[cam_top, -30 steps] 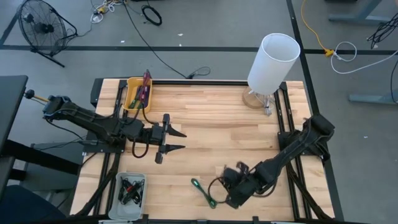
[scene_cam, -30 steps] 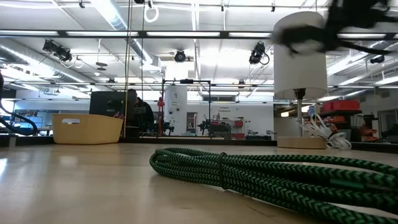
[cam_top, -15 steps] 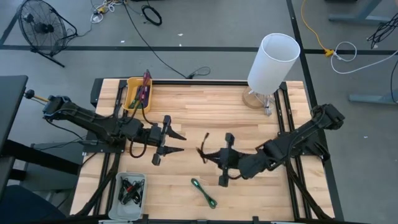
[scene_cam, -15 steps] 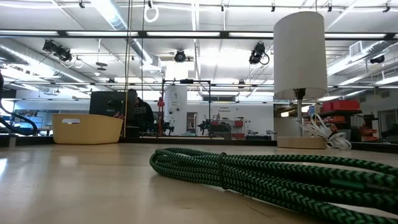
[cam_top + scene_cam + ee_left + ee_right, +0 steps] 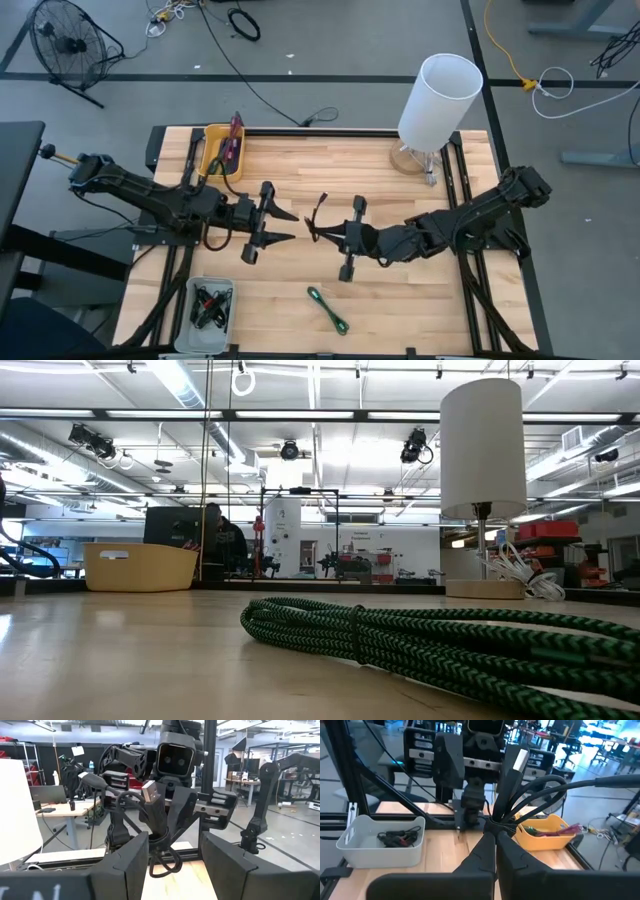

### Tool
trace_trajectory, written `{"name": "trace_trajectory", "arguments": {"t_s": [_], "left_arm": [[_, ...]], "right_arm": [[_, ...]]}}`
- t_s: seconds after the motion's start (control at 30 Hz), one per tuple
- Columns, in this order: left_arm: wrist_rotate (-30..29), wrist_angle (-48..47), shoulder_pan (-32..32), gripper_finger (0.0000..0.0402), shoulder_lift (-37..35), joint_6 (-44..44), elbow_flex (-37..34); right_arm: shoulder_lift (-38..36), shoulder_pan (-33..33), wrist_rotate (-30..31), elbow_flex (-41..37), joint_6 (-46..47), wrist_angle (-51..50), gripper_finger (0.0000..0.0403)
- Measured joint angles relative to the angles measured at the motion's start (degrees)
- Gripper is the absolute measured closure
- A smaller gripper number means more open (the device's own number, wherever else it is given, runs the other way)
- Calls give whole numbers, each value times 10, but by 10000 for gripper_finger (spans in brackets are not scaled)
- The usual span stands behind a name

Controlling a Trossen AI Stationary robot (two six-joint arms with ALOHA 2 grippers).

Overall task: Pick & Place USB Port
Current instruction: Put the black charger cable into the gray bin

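The right tool [image 5: 322, 232] is pinching a bundled black USB cable with a silver plug [image 5: 150, 795], holding it up above the wooden tabletop [image 5: 340, 180] facing the spread left tool [image 5: 285, 226]. A handover looks underway; next, the left tool should close around the bundle.

**Four cameras, one shared centre**

The overhead camera looks straight down on the whole counter [image 5: 400, 300]. The low one sits at counter height, close behind a green cable [image 5: 420, 640], facing the room. Each wrist camera looks across at the opposite arm; only the left one shares the lamp [image 5: 440, 95] with the overhead and low views.
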Motion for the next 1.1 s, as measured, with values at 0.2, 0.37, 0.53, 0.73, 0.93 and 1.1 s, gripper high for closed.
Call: {"name": "trace_trajectory", "arguments": {"t_s": [0.2,0.37,0.53,0.73,0.93,1.1], "left_arm": [[-1,1,0,216,0,3,0],[-6,4,0,216,0,3,0],[-6,16,0,218,0,-9,0],[-6,17,0,301,0,-22,0],[-6,21,0,381,0,-13,0],[-15,22,0,383,0,-12,0]], "right_arm": [[15,-5,-30,0,-32,63,403],[41,-22,-63,0,-46,91,403],[41,-33,-61,0,-47,96,403],[41,-39,-74,0,-47,99,403],[41,-41,-82,0,-47,98,403],[41,-41,-85,0,-47,97,400]]}}
